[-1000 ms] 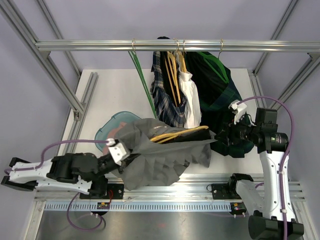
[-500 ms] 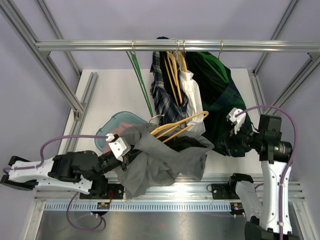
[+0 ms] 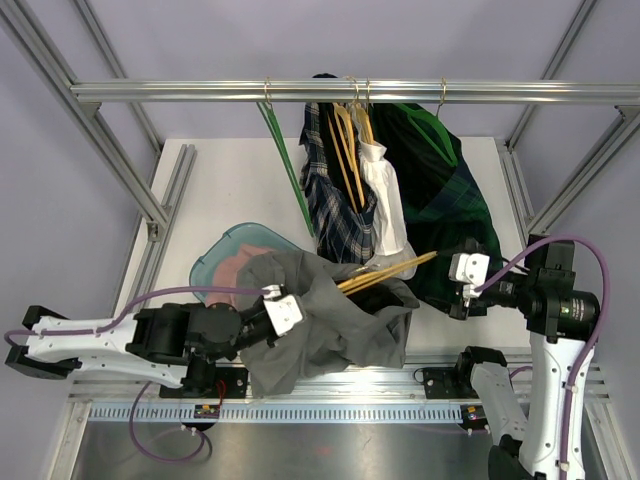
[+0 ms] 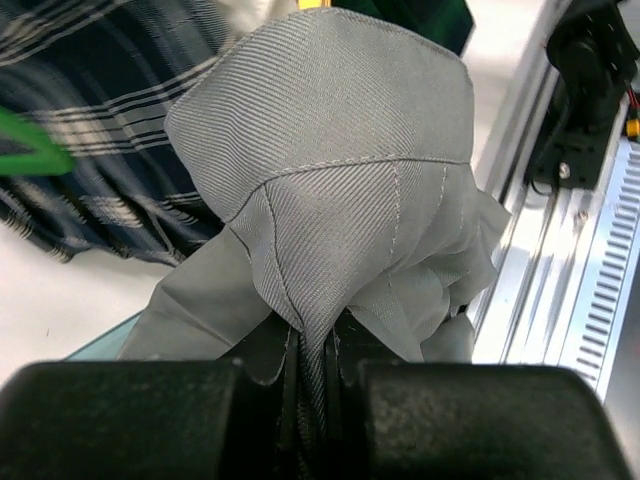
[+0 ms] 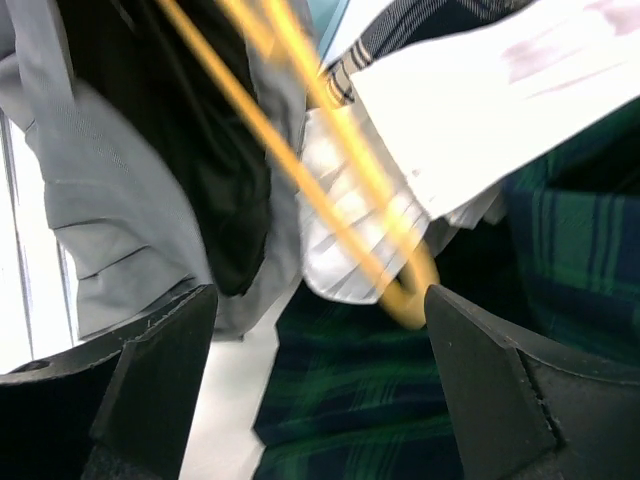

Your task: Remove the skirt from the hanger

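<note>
- The left gripper is clamped tight on a bunched fold of the skirt. The cloth is a grey twill with a fine diagonal weave and stitched seams, soft and heavily crumpled.
- The skirt is held up at about 6 o'clock, over the table's near edge. Its dark lining gapes toward 3 o'clock.
- The hanger is a slim yellow frame that juts out of the skirt toward 2 o'clock. One end looks buried in the cloth, though the folds hide how far.
- The right gripper stands with its fingers spread wide around the hanger's rounded tip, holding nothing.
- The step in hand is the pull-apart, and the skirt is not yet free. Next, the right fingers need to close on the hanger tip and hold it while the left draws the cloth toward 8 o'clock.
- A teal bin with rounded corners sits at 10 o'clock of the skirt.
- Farthest off, a metal rail carries plaid garments and a white shirt.
</note>
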Motion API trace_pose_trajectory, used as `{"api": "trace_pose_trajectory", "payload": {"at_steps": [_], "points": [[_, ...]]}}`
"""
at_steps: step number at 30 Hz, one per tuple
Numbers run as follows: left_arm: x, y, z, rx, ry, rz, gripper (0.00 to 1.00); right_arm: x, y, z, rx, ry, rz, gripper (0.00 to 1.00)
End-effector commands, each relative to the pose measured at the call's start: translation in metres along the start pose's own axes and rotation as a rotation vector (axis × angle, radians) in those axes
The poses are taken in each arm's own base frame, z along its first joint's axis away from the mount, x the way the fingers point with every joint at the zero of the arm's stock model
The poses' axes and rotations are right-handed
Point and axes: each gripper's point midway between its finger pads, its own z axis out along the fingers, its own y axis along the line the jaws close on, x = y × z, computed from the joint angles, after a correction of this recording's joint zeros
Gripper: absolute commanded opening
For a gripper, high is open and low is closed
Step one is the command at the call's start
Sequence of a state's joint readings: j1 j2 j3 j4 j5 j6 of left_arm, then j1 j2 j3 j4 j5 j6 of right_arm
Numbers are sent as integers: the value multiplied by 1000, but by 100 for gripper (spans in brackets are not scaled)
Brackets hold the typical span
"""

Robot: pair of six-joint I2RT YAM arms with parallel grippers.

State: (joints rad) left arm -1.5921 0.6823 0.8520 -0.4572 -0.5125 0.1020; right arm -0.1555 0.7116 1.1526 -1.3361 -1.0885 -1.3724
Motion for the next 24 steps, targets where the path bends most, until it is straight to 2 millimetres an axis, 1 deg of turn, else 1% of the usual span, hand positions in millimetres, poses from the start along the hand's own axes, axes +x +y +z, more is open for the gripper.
{"api": "trace_pose_trajectory", "payload": {"at_steps": [1, 4, 5, 7, 8, 9, 14, 16, 17, 19, 22, 23, 24], "points": [[-41, -14, 7, 86, -103, 12, 0, -23, 48, -5, -129, -89, 128, 93], [-45, -19, 15, 107, -94, 37, 0, -28, 47, -3, -145, -120, 144, 94], [-43, -21, 22, 107, -79, 49, 0, -30, 49, -2, -157, -134, 145, 95], [-52, -24, 27, 129, -109, 45, 0, -28, 53, 1, -181, -148, 155, 96], [-52, -21, 34, 123, -101, 46, 0, -26, 55, 2, -194, -153, 161, 96], [-57, -22, 36, 135, -118, 40, 0, -26, 59, 4, -215, -158, 156, 96], [-67, -17, 48, 130, -142, 52, 0, -11, 74, 11, -292, -141, 189, 93], [-68, -21, 53, 154, -144, 60, 0, -3, 79, 14, -316, -132, 196, 92], [-69, -21, 53, 161, -147, 62, 0, 1, 80, 15, -322, -125, 184, 91], [-69, -27, 55, 198, -153, 86, 0, 7, 79, 17, -336, -112, 184, 89], [-68, -32, 56, 228, -159, 102, 0, 8, 73, 19, -344, -112, 177, 83], [-67, -32, 57, 227, -155, 102, 0, 7, 72, 19, -346, -115, 175, 80], [-67, -32, 58, 224, -153, 102, 0, 6, 69, 20, -346, -117, 172, 73]]}}
